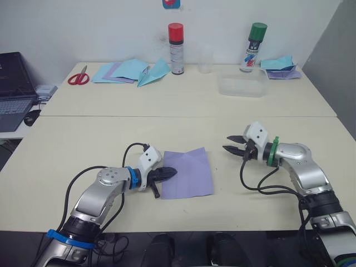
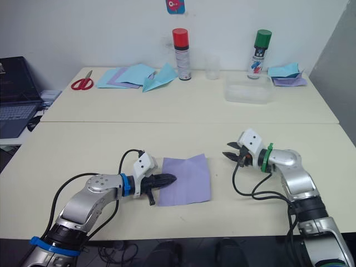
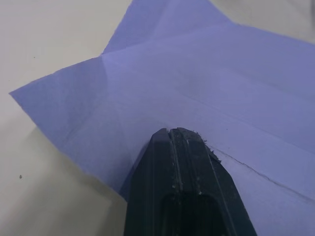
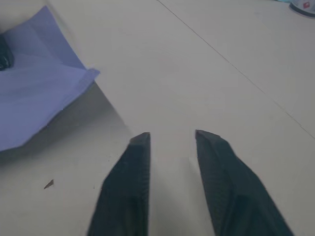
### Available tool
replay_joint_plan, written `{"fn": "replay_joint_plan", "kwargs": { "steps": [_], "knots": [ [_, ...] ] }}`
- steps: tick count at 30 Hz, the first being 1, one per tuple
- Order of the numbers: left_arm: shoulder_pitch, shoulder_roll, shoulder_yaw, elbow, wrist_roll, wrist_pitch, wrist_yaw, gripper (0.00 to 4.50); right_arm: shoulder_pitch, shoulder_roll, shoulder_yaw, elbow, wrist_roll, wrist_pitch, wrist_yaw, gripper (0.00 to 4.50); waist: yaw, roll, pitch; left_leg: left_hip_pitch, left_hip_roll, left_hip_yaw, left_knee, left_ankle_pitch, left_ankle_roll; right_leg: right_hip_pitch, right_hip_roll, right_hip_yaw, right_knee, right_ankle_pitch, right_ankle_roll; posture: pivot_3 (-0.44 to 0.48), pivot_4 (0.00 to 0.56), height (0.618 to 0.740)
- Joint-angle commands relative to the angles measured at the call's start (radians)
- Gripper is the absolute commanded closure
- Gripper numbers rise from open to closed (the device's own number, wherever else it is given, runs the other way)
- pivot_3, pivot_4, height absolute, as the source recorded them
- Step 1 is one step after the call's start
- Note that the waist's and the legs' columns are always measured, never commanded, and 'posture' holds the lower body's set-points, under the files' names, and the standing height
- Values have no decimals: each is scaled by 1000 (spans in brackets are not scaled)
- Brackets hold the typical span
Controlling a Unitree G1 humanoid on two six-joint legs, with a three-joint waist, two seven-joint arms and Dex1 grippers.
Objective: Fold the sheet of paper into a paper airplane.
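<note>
The sheet of paper [image 1: 188, 173] is lavender, lies flat on the near table with faint creases, and one far corner lifts slightly. My left gripper [image 1: 169, 173] is shut, its joined fingertips [image 3: 179, 147] lying on the sheet's left part, just inside the edge. My right gripper [image 1: 231, 143] is open and empty, hovering low over bare table a short way right of the sheet and pointing toward it. The right wrist view shows the sheet's raised corner [image 4: 34, 98] ahead of the open fingers [image 4: 133, 167].
On the far table stand a red-capped spray can [image 1: 176, 49], a green-capped can [image 1: 253, 47], a clear cup [image 1: 206, 60] and a clear container [image 1: 242, 86]. Red scissors [image 1: 78, 78], light-blue sheets [image 1: 119, 71] and a light-blue plane [image 1: 154, 73] lie far left. A laptop [image 1: 14, 92] sits left.
</note>
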Motion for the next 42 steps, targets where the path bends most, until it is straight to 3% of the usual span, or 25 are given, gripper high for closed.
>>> {"fn": "replay_joint_plan", "kwargs": {
  "steps": [1,9,13,23,31,36,42],
  "knots": [
    [10,-7,-24,26,28,12,6,4500,-11,2,33,-1,-24,-20,26,4345,0,0,0,0,0,0,0,0,0,0,0,0,0,0,0,0,150,740],
    [-1,-17,-27,43,40,-12,8,4500,44,1,76,-87,23,50,130,4468,3,0,0,0,-1,0,0,0,0,0,-1,0,0,1,-1,0,150,740],
    [-11,-16,-27,50,44,-17,3,4500,97,2,86,-204,105,173,192,4468,4,0,0,0,0,-1,0,0,0,0,-1,0,0,0,0,0,150,740],
    [-51,-26,-44,81,58,-35,-27,4500,111,70,22,-322,231,365,101,4468,5,0,0,0,-1,-1,1,1,1,0,-1,-1,0,1,0,0,150,740],
    [-46,-18,-46,79,67,-41,-45,4500,96,37,-2,-250,178,270,60,4468,7,0,0,-1,-2,0,1,1,1,0,-2,0,-2,1,0,0,150,740],
    [-48,-18,-57,86,83,-56,-52,4500,70,36,56,-141,37,108,10,4468,7,0,0,-1,-1,0,0,1,1,0,-1,-1,-1,1,0,0,150,740],
    [-48,-20,-59,89,93,-66,-59,4500,94,20,88,-143,23,97,63,4468,7,0,0,-2,-1,0,0,1,1,0,-1,0,-2,0,0,0,150,740]
  ]
}}
